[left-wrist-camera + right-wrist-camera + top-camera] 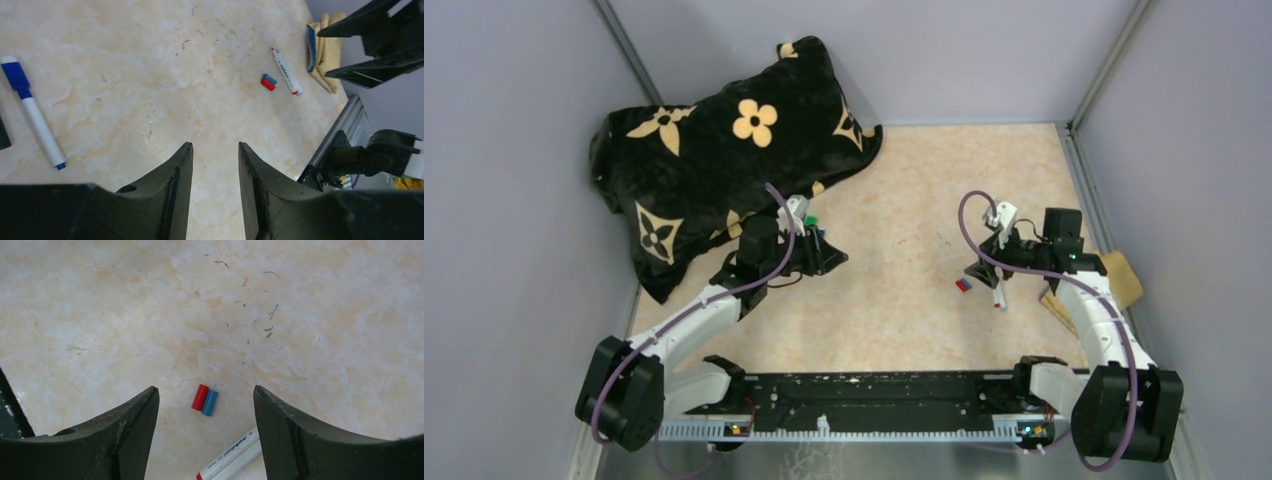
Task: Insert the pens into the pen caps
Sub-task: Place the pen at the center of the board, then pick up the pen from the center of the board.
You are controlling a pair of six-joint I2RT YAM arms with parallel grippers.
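Hovering over the red cap (199, 397) and blue cap (210, 402), the right tool (205, 388) stood released; the left tool (215, 144) likewise gaped empty.

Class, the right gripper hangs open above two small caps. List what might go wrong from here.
1. The red cap and blue cap lie touching side by side, so the right gripper may pinch both or flick one away.
2. The white pen lies just beside them, near one finger; coming down may knock it and send it rolling.
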